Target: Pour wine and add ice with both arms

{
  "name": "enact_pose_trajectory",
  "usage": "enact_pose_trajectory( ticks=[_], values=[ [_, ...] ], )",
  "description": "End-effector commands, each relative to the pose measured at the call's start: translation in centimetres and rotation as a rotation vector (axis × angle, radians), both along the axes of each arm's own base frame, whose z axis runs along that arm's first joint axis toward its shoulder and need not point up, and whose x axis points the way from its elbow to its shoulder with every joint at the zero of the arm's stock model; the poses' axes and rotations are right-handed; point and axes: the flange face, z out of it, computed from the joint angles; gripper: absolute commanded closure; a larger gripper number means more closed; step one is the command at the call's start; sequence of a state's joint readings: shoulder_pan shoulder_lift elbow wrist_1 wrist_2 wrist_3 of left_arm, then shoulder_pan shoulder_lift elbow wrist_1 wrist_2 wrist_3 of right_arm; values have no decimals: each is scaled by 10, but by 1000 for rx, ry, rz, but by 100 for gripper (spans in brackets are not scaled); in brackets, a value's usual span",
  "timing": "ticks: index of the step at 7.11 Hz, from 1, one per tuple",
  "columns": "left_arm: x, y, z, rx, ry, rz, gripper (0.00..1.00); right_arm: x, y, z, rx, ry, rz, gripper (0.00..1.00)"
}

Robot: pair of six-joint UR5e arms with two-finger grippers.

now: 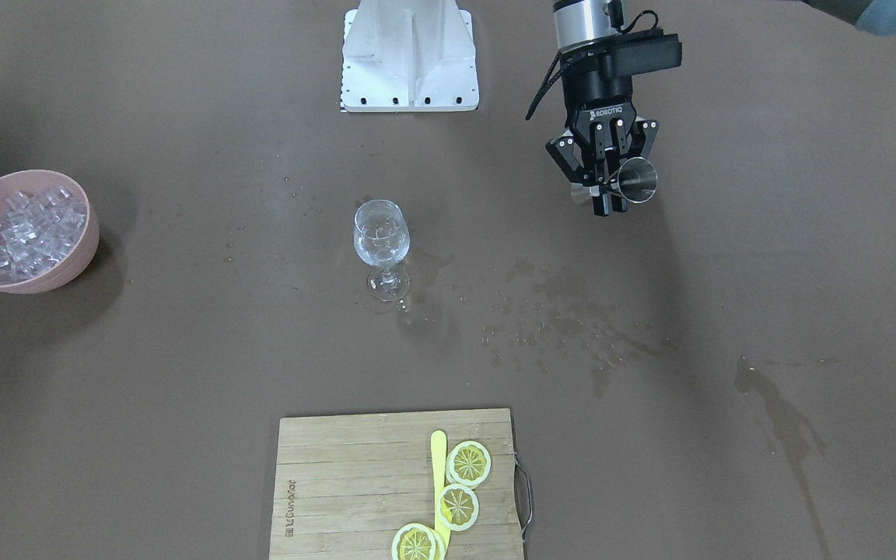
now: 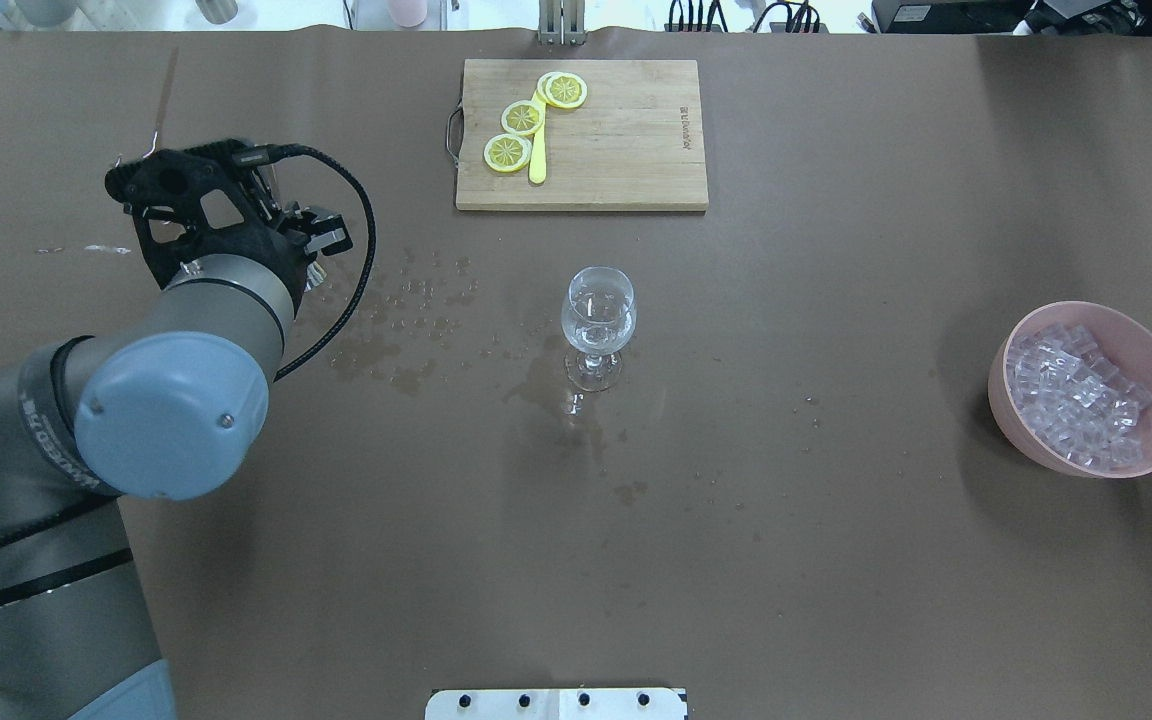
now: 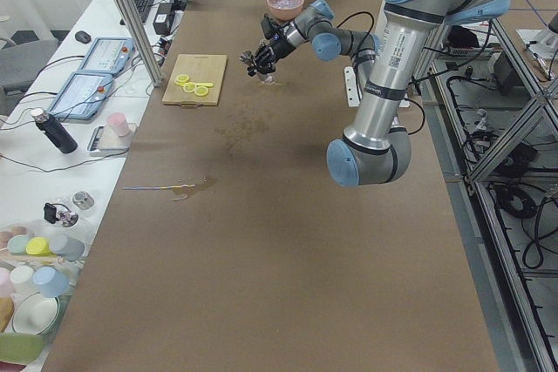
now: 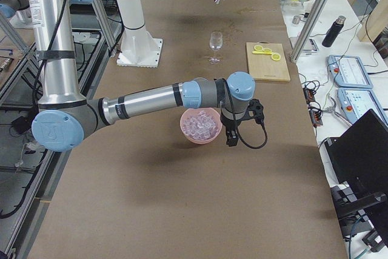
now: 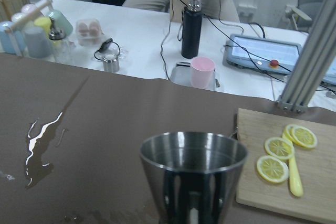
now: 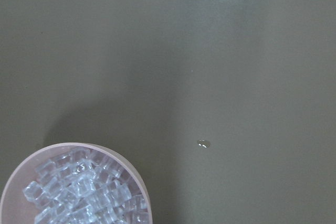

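My left gripper (image 1: 607,194) is shut on a small steel measuring cup (image 1: 638,180) and holds it above the table, well to the robot's left of the wine glass (image 1: 380,233). The cup shows at the lower middle of the left wrist view (image 5: 193,171). The clear glass (image 2: 598,312) stands upright mid-table. The ice (image 1: 28,229) fills a pink bowl (image 1: 82,257) at the robot's far right (image 2: 1011,420). My right gripper (image 4: 232,134) shows only in the exterior right view, beside the bowl; I cannot tell whether it is open. The right wrist view shows ice (image 6: 79,192) at its lower left.
A wooden cutting board (image 1: 339,482) with lemon slices (image 1: 468,463) and a yellow knife lies at the far edge. Wet spill patches (image 1: 565,327) mark the mat between the glass and the left gripper. The white base block (image 1: 409,58) stands at the robot's side.
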State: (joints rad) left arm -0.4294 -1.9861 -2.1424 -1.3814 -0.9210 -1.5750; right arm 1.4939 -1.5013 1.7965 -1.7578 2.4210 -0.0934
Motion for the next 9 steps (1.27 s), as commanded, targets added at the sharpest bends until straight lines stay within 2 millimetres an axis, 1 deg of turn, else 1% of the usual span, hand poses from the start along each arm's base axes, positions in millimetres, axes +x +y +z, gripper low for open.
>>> enact_pose_trajectory(
  ticks=[1, 2, 3, 5, 6, 7, 8, 9],
  values=[
    [43, 5, 48, 16, -32, -135, 100, -22, 9, -50, 63, -9, -8, 0],
    [63, 10, 65, 24, -35, -174, 100, -42, 16, -70, 52, -18, -4, 0],
    [74, 14, 73, 36, -35, -195, 100, -56, 21, -84, 59, -27, -15, 0],
    [96, 9, 107, 54, -62, -263, 100, -79, 24, -99, 65, -42, -12, 0],
    [102, 5, 121, 77, -87, -292, 100, -93, 25, -105, 67, -60, 8, 0],
    [106, 3, 142, 76, -107, -312, 100, -101, 28, -105, 71, -68, 6, 0],
    [104, 2, 159, 92, -137, -328, 100, -105, 29, -106, 70, -70, -2, 0],
    [100, 3, 182, 96, -179, -332, 100, -105, 29, -106, 70, -70, -2, 0]
  ],
)
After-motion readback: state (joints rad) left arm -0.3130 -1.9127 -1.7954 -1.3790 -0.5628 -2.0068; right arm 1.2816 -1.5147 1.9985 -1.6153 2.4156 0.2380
